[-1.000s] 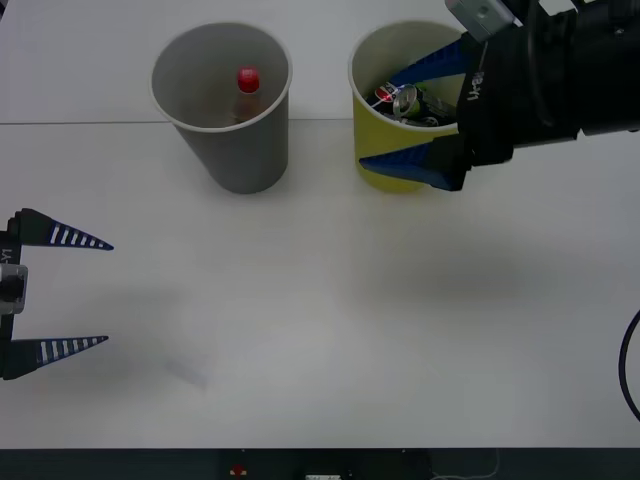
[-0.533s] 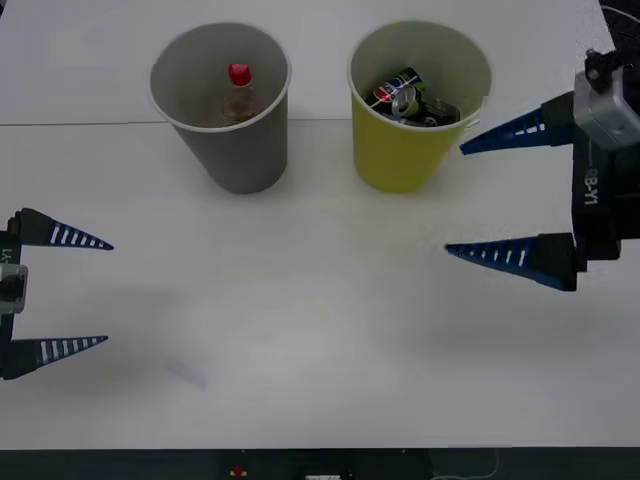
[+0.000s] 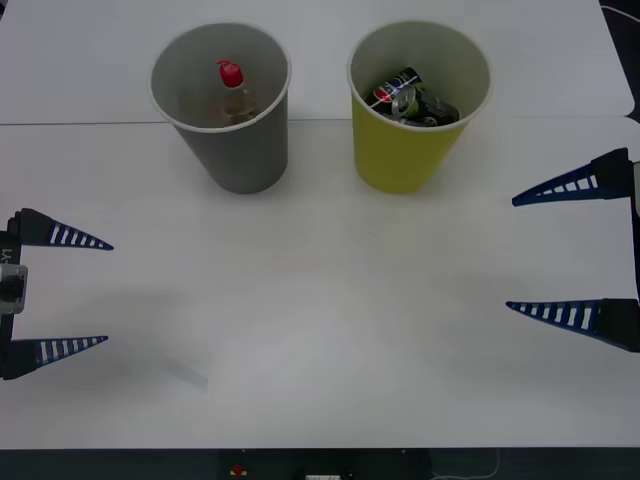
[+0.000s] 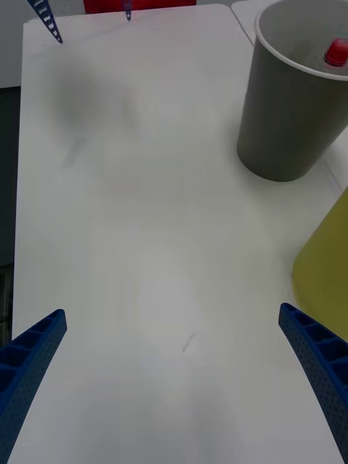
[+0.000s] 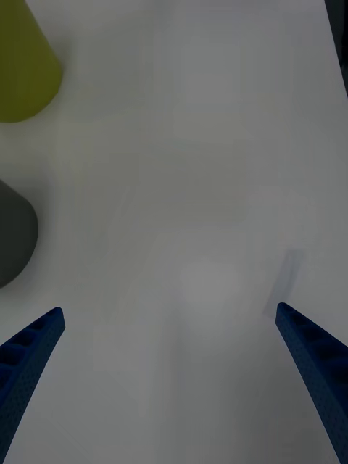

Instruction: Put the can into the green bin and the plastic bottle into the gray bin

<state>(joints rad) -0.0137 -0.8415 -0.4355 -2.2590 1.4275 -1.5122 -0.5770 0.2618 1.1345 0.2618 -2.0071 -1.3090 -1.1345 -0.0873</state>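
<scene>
The white desk (image 3: 320,340) carries everything, and most of its surface lies bare in front of the robot. Toward the back stand two big cups side by side, near each other but not touching. The gray bin (image 3: 240,150) is on the robot's left and the green bin (image 3: 400,155) on its right, both upright.

At the left edge of the desk the left gripper (image 3: 85,292) hangs well above the bare surface, its two blue ribbed fingers spread wide with nothing between them. Over at the right edge the right gripper (image 3: 530,255) sits well apart from the green bin, its fingers likewise splayed wide and holding nothing. From its wrist the gray bin (image 4: 290,109) shows ahead with the green bin's wall (image 4: 326,268) closer in.

Inside the green bin lies the can (image 3: 405,98), dark with a red and blue mark, tipped on its side among some other dark pieces I can't make out.

The plastic bottle (image 3: 233,95) stands in the gray bin, leaning a little, its red cap (image 3: 229,73) just below the rim.
</scene>
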